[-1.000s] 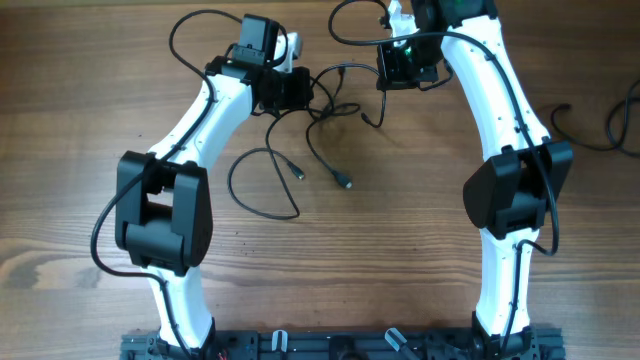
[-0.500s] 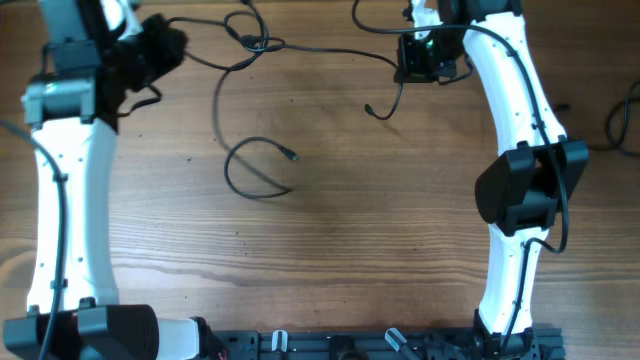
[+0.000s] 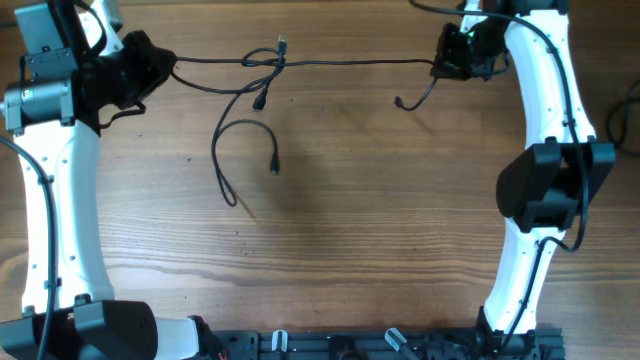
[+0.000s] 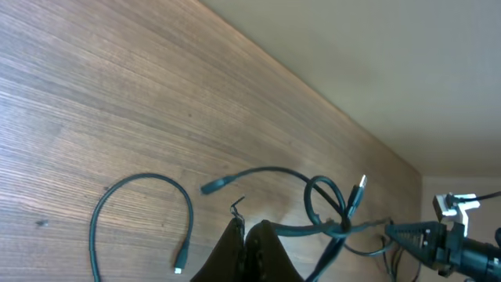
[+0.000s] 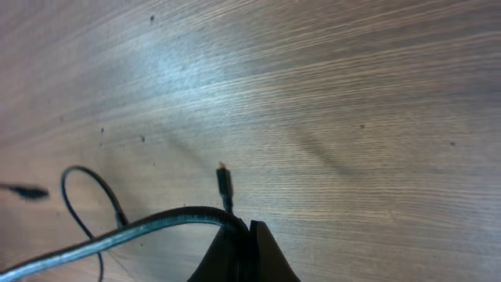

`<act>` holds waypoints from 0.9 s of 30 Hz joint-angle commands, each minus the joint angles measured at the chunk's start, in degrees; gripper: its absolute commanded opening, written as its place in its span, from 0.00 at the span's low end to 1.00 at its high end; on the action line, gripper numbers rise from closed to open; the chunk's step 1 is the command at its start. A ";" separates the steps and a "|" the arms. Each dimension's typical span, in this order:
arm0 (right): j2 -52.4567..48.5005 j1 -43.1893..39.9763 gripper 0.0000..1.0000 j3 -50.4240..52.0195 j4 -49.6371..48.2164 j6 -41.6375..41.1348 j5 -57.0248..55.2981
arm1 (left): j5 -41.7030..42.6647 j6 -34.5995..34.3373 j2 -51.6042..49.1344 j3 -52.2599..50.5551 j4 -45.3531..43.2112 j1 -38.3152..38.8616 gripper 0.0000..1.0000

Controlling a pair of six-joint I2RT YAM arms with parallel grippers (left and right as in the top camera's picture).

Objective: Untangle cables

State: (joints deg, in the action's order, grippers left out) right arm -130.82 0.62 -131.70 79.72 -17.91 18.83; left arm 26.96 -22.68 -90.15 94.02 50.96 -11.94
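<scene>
Thin black cables (image 3: 340, 63) run in a taut line between my two grippers, with a knot (image 3: 270, 62) left of the middle. My left gripper (image 3: 152, 66) is shut on the left end and my right gripper (image 3: 452, 58) on the right end. From the knot, one loose cable curls down to a plug (image 3: 275, 166), and a short plug end (image 3: 281, 43) sticks up. In the left wrist view the left gripper (image 4: 244, 227) pinches a cable beside the knot (image 4: 338, 224). The right wrist view shows the right gripper (image 5: 244, 227) pinching the cable (image 5: 149, 229), with a dangling plug (image 5: 223, 184) behind it.
A separate black cord (image 3: 630, 112) lies at the table's right edge. The arms' base rail (image 3: 380, 345) runs along the front edge. The right arm's elbow (image 3: 550, 190) stands over the right side, the left arm (image 3: 55, 200) along the left side.
Both grippers have moved apart, the left from the middle to the far left, the right further right. The cable between them is pulled straight and the tangle has drawn into one knot.
</scene>
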 commanded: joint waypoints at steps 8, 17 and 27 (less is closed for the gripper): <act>-0.98 -3.85 0.07 0.15 2.89 32.46 15.37 | -11.06 0.37 -1.01 0.70 2.97 2.21 0.04; -0.98 0.96 0.55 0.15 -0.28 12.55 -2.97 | -10.25 1.40 -7.96 0.70 3.13 14.73 0.04; -0.98 -0.33 0.91 0.15 -2.25 10.43 -2.08 | -2.80 2.95 -15.54 0.70 -4.74 25.66 0.07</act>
State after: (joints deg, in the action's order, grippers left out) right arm -131.15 -0.34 -131.59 77.54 -6.87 17.50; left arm 20.16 -21.71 -104.09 94.15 49.17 10.59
